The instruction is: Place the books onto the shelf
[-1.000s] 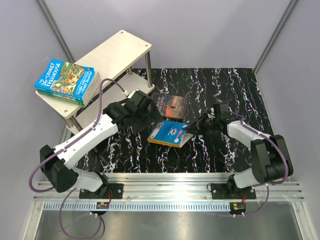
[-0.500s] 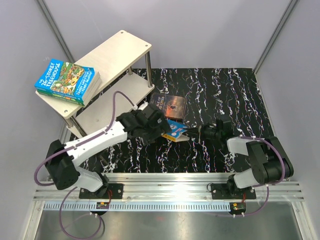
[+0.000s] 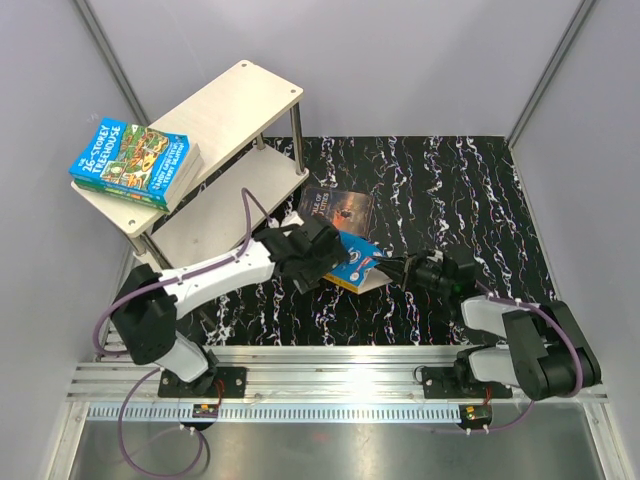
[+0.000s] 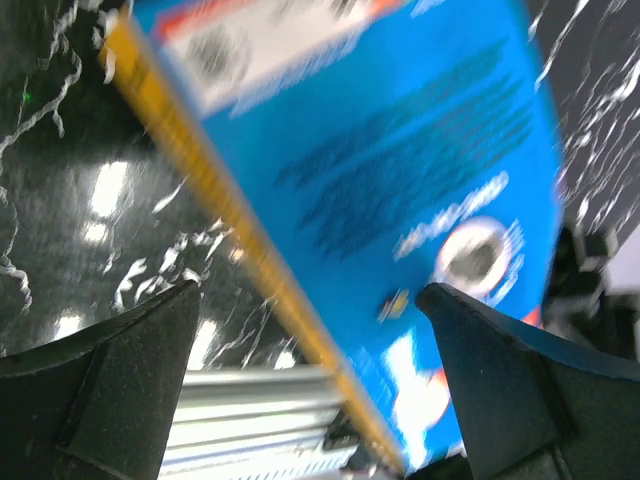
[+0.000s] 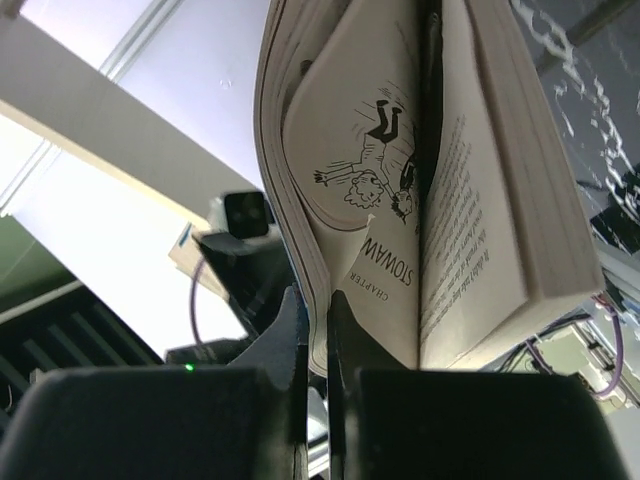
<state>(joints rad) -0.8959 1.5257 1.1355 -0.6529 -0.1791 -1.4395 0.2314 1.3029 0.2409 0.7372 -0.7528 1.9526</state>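
Blue book (image 3: 358,260), yellow spine; black white-veined tabletop (image 3: 450,190); pale wooden shelf (image 3: 230,105).

obstacle: dark book (image 3: 338,208) | free: shelf (image 3: 245,100) top (far half)

place: robot lab cell | signs: plain panel walls (image 3: 400,60), aluminium rail (image 3: 340,365) (arms (image 3: 210,275) bolted on) — marbled mat (image 3: 440,200)

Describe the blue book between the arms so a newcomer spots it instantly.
On the black marbled table, right of the pale wood shelf, look between the left arm and right arm. The blue book with a yellow spine is tilted there, its pages pinched in the right hand; the dark book behind it lies flat.
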